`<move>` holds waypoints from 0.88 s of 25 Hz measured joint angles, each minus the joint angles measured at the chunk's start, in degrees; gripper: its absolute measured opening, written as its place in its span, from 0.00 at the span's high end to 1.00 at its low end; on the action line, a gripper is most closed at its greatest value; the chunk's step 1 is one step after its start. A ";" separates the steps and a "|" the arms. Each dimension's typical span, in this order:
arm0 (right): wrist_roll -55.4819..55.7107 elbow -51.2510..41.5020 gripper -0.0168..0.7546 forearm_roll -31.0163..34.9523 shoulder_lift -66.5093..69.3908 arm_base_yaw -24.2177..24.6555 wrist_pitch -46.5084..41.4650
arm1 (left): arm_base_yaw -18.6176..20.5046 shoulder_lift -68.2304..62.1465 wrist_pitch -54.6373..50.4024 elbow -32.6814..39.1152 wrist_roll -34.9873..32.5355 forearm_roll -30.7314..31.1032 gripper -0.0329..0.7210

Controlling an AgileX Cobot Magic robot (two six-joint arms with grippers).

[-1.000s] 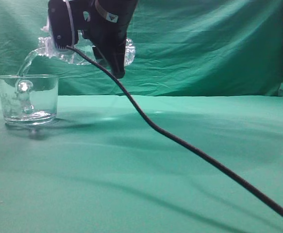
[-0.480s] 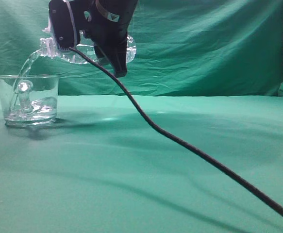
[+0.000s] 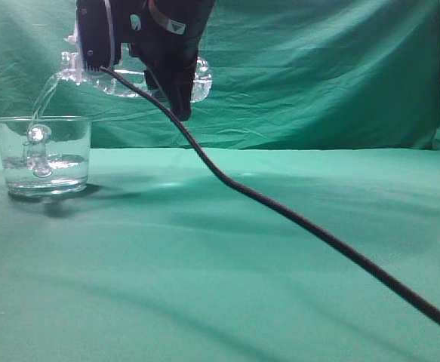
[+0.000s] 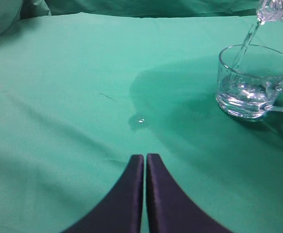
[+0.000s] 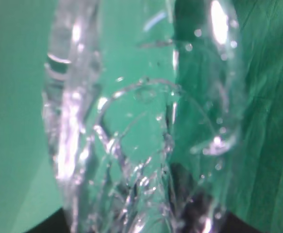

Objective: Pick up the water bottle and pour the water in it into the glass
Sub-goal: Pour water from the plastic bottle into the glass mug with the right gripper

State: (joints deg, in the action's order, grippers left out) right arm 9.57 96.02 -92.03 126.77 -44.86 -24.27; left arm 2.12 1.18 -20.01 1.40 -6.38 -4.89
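Your green worktop (image 3: 280, 286) lies broad and open to the right, crossed only by a black cable (image 3: 303, 222). At its far left the glass (image 3: 43, 154) catches the water (image 3: 41, 102). Your right pincer (image 3: 140, 53) grips the water bottle (image 3: 129, 75) tipped above it. Your left pincer (image 4: 145, 162) rests closed, holding nothing.

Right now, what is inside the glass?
The glass holds clear water filling roughly its lower third, with a thin stream falling in from the tilted water bottle above. Nothing else shows inside; the exact level is hard to read through glints.
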 joint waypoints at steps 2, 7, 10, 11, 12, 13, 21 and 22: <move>1.74 -0.70 0.62 0.74 0.00 0.00 0.68 | 0.00 0.00 0.00 0.00 0.00 0.00 0.96; 7.11 -1.80 0.62 13.29 0.04 -0.24 1.83 | 0.00 0.00 0.00 0.00 0.00 0.00 0.96; 10.14 -1.80 0.62 23.54 -0.56 -0.24 0.08 | 0.00 0.00 0.00 0.00 0.00 0.00 0.96; 11.07 -1.80 0.62 26.15 -1.11 -0.24 -0.33 | 0.00 0.00 0.00 0.00 0.00 0.00 0.96; 12.29 -1.80 0.62 29.38 -1.87 -0.13 -0.61 | 0.00 0.00 0.00 0.00 0.00 0.00 0.96; 13.97 -1.80 0.62 32.36 -2.71 -0.02 -0.81 | 0.00 0.00 0.00 0.00 0.00 0.00 0.96; 25.77 -4.59 0.62 41.66 -13.38 5.20 1.88 | 0.00 0.00 0.00 0.00 0.00 0.00 0.96; 27.52 -7.18 0.62 41.78 -15.33 6.30 4.40 | 0.00 0.00 0.00 0.00 0.00 0.00 0.96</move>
State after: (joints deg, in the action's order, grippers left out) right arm 37.10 88.84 -50.26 111.44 -38.56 -19.87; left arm 2.12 1.18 -20.01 1.40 -6.38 -4.89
